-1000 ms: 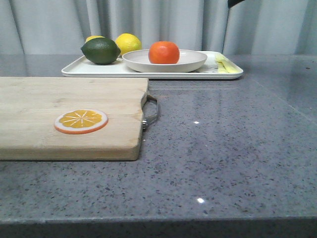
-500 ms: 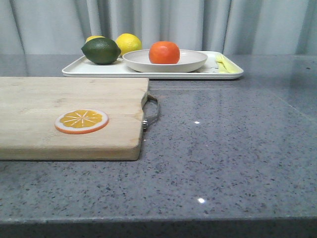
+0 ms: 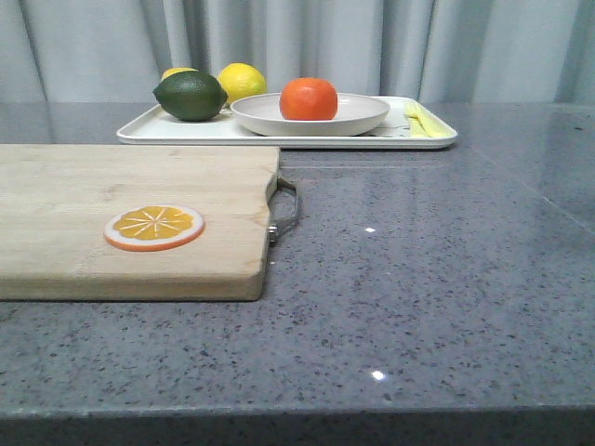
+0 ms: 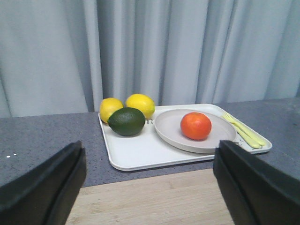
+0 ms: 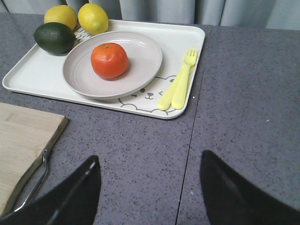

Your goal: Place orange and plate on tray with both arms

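Note:
The orange [image 3: 309,98] lies on the off-white plate [image 3: 358,117], and the plate sits on the white tray [image 3: 186,131] at the back of the table. The same shows in the left wrist view: orange [image 4: 196,125], plate [image 4: 169,131], tray [image 4: 136,152]. It also shows in the right wrist view: orange [image 5: 109,60], plate [image 5: 143,58], tray [image 5: 33,72]. My left gripper [image 4: 150,187] is open and empty, held back above the cutting board. My right gripper [image 5: 149,187] is open and empty over bare counter, short of the tray. Neither gripper shows in the front view.
A dark green lime [image 3: 190,96] and two yellow lemons [image 3: 241,81] sit on the tray's left part. A yellow fork and knife [image 5: 180,86] lie on its right part. A wooden cutting board [image 3: 112,186] with an orange slice disc [image 3: 153,227] lies front left.
A dark piece of an arm at the top right of the front view one second ago has gone out of view. The orange, plate and tray have not moved.

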`<state>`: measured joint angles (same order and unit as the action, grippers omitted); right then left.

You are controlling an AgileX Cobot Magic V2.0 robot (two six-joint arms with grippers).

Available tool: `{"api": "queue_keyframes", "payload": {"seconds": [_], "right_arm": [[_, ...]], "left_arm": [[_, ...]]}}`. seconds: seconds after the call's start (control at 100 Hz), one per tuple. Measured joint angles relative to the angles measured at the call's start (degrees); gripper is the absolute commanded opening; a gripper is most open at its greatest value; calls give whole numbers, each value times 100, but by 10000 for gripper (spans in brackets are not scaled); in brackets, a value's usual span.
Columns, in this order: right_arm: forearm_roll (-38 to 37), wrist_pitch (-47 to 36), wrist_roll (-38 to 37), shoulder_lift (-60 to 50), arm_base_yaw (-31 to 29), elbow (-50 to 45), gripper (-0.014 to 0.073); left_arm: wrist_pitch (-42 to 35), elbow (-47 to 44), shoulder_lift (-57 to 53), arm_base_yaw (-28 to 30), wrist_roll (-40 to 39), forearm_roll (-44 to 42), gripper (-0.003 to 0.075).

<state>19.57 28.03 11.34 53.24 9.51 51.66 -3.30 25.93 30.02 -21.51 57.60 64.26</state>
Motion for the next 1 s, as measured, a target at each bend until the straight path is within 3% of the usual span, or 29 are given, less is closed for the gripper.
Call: {"api": "queue_keyframes", "payload": {"seconds": [0.27,0.56,0.93,1.0], "right_arm": [[-359,-380,24,-1516,0,-1271,468],[-515,-449,35,-3151,0,-2256,468],[-523,-306,35,-3973,0,-2887,468],[-523,-328,35,-3973,0,-2887,463]], "left_arm": [[715,-616,-847,797,0,-27,534],[1777,-843,-908,1821,0,-193,534],[1894,-843,-917,1960,-2,-196,533],[1894,-843,-917,1964,-2,-187,502]]}}
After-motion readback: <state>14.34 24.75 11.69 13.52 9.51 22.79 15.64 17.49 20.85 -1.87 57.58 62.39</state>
